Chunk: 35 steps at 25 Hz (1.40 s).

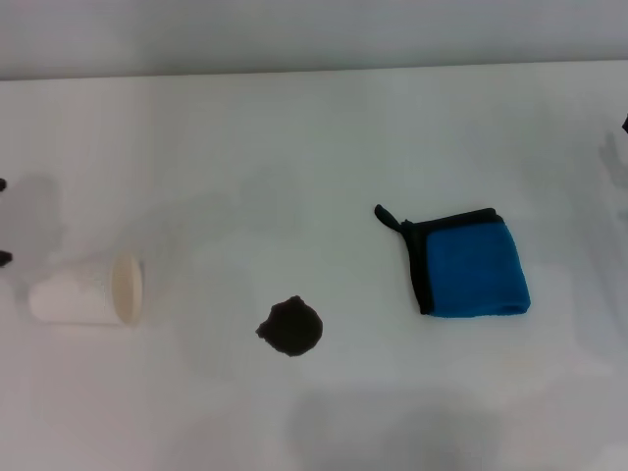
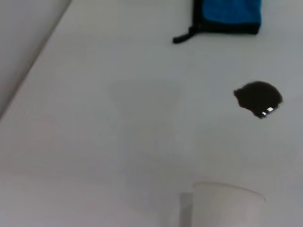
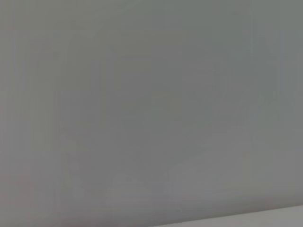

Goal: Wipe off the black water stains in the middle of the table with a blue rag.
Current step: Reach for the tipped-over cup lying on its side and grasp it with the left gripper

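Note:
The black water stains (image 1: 290,327) are one dark, ragged blot on the white table (image 1: 314,137), near its middle. It shows again, with a wet glint, in the left wrist view (image 2: 258,98). The blue rag (image 1: 473,265) lies folded flat to the right of the blot, black edging and loop toward the blot, and its near edge shows in the left wrist view (image 2: 227,16). Only dark slivers of my left gripper (image 1: 2,221) show at the left edge, and a speck of my right gripper (image 1: 625,125) at the right edge. Both are far from the rag.
A white paper cup (image 1: 88,290) lies on its side at the left, mouth toward the blot, and its rim shows in the left wrist view (image 2: 227,194). The table's far edge (image 1: 314,71) meets a grey wall. The right wrist view shows only plain grey.

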Tool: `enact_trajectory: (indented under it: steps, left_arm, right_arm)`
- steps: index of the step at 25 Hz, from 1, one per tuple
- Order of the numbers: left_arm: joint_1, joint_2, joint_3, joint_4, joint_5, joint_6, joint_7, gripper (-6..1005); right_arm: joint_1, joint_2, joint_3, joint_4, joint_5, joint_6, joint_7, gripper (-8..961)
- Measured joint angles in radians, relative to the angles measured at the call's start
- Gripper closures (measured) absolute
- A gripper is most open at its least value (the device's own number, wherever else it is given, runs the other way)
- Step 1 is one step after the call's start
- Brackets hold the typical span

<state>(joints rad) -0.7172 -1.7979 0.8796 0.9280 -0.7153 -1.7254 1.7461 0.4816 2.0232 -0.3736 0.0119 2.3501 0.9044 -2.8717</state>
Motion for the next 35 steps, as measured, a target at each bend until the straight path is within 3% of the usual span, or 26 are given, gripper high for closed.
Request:
enact_trajectory:
  steps: [7, 13, 17, 35]
  left_arm:
    - [-0.075, -0.089, 0.03, -0.035, 0.16, 0.064, 0.051, 125]
    - [-0.098, -0.134, 0.12, -0.077, 0.208, 0.117, 0.051, 125]
    - [-0.098, -0.15, 0.156, -0.08, 0.22, 0.127, 0.046, 125]
    - [-0.076, -0.203, 0.167, -0.145, 0.224, 0.261, 0.054, 126]
  right_arm:
    - [-0.007, -0.002, 0.004, -0.004, -0.004, 0.005, 0.0, 98]
    - [-0.016, -0.003, 0.004, 0.001, -0.005, 0.001, 0.0, 98]
    - [-0.022, -0.001, 0.004, 0.001, -0.006, 0.0, 0.0, 99]
    - [-0.024, 0.0, 0.003, 0.022, -0.008, 0.007, 0.0, 99]
